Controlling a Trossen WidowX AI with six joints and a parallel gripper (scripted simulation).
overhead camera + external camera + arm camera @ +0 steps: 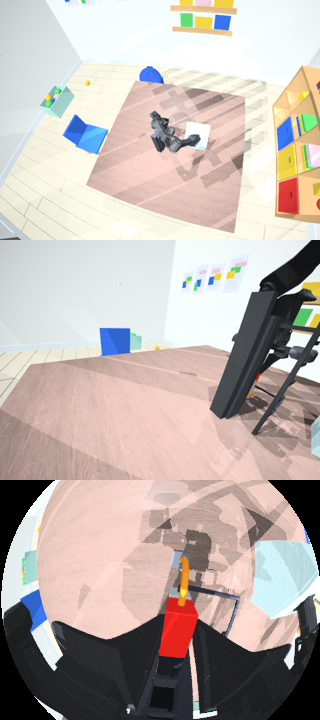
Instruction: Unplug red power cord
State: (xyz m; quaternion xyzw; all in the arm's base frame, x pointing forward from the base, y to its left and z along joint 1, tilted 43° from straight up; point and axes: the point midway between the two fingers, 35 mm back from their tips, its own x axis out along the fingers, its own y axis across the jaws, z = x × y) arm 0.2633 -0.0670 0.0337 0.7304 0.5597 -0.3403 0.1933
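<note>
- The small red block-shaped plug point(179, 630) is sitting between the fingers of the dark parallel-jaw gripper point(175, 640), low in the middle of the wrist view; the gripper is clamping narrowly on it.
- A thin orange cord point(184, 576) is running out of the plug's far end, away from the gripper and toward the pale wood-grain table point(100, 540) below.
- In the exterior view, only a sliver of red and orange is showing behind a tall dark slab point(245, 353) leaning over the table; whether that slab is the power strip, and whether the plug is seated in it or already free, I cannot tell.
- The plug is looking rigid and light, with flat sides that are suiting a firm pinch across its body; the cord is likely limp and would be slipping if taken instead.
- A straight pull along the plug's axis is probably needed, since a sideways tug could be dragging the strip along.
</note>
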